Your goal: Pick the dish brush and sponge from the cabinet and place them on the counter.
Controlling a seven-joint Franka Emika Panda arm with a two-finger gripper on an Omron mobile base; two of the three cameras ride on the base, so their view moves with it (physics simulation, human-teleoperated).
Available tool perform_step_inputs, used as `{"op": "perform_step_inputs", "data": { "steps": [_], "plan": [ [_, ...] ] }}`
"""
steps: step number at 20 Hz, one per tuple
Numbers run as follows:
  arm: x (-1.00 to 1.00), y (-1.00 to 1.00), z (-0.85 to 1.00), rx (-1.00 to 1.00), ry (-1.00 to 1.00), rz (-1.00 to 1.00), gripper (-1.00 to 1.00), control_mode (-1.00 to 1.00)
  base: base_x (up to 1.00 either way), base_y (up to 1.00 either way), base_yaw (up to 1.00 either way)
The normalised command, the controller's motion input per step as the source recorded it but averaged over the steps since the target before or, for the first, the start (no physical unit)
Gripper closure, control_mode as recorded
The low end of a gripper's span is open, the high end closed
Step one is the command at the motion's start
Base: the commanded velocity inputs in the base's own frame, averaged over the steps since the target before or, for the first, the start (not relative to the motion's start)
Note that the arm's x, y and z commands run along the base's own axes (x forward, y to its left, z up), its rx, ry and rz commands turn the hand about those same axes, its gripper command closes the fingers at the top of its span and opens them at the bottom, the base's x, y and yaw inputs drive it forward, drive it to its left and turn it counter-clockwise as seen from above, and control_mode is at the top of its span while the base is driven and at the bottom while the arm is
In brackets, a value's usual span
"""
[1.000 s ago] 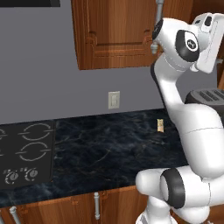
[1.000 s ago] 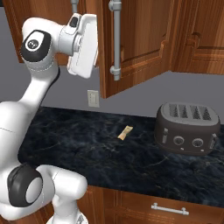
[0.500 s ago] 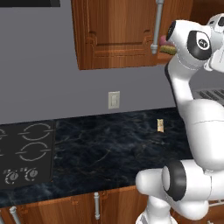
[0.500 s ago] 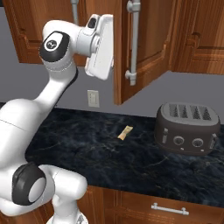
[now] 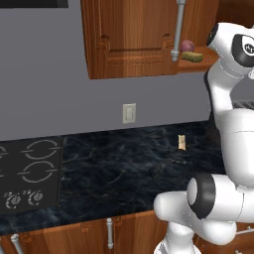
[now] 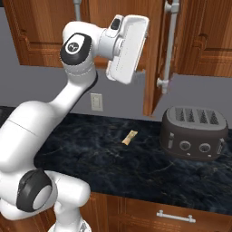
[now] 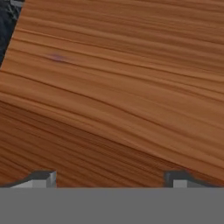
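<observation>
Sponge lies on the cabinet shelf beside a purple ball; my gripper, jaws spread wide, should clear the door edge first, I judge

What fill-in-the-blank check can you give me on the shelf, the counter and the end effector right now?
1. On the cabinet shelf, the sponge lies beside a purple-red ____.
2. The small tan item lies on the black ____.
3. Right of that item stands a dark ____.
4. The end effector fingers stand ____, with wood grain ahead.

Missing words: ball; counter; toaster; open
</observation>
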Motion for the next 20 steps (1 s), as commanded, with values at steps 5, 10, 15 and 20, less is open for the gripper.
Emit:
{"op": "perform_step_inputs", "data": {
  "steps": [5, 10, 15, 20],
  "plan": [
    [-0.02, -0.45, 0.0, 0.02, 0.0, 0.0, -1.0, -1.0, 0.0, 0.0, 0.0],
    [-0.01, -0.43, 0.0, 0.03, 0.0, 0.0, -1.0, -1.0, 0.0, 0.0, 0.0],
    [0.0, -0.31, 0.0, 0.04, -0.01, 0.01, -1.0, -1.0, 0.0, 0.0, 0.0],
    [-0.14, -0.01, 0.0, 0.11, -0.07, 0.04, -1.0, -1.0, 0.0, 0.0, 0.0]
  ]
}}
